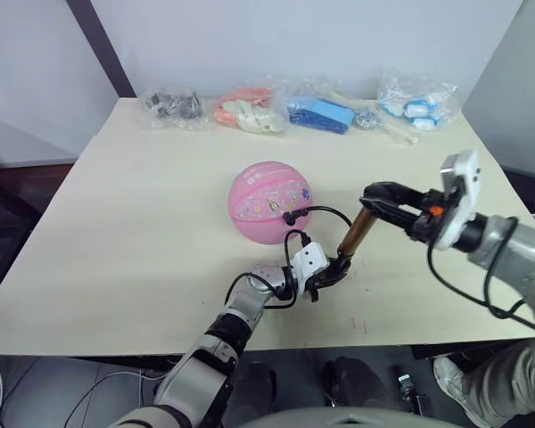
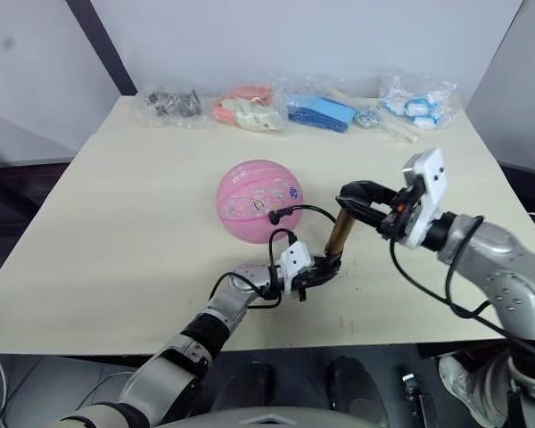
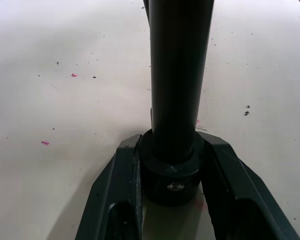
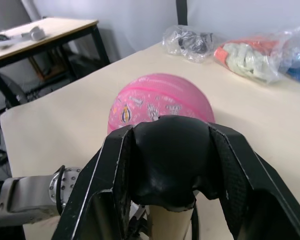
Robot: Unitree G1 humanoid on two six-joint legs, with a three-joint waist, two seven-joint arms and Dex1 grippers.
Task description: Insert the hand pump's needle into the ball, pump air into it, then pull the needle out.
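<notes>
The pink ball (image 1: pixel 269 201) with cartoon stickers rests mid-table. Just right of it, the hand pump (image 1: pixel 357 234) stands tilted, its gold-brown barrel leaning right. My left gripper (image 1: pixel 333 274) is shut on the pump's black base cap (image 3: pixel 171 175) at the table surface. My right gripper (image 1: pixel 374 196) is shut on the black top cap (image 4: pixel 165 155), with the ball (image 4: pixel 160 100) just beyond it. A thin black hose (image 1: pixel 325 214) loops from the pump's base to the ball's near right side. The needle's black fitting (image 1: pixel 290 217) sits against the ball; the pin itself is hidden.
Clear plastic bags line the table's far edge: dark parts (image 1: pixel 171 105), pink-orange items (image 1: pixel 248 111), blue items (image 1: pixel 321 114), white-and-blue items (image 1: pixel 416 105). The table's front edge (image 1: pixel 160 343) runs close behind my left gripper. Another table (image 4: pixel 40 30) stands beyond.
</notes>
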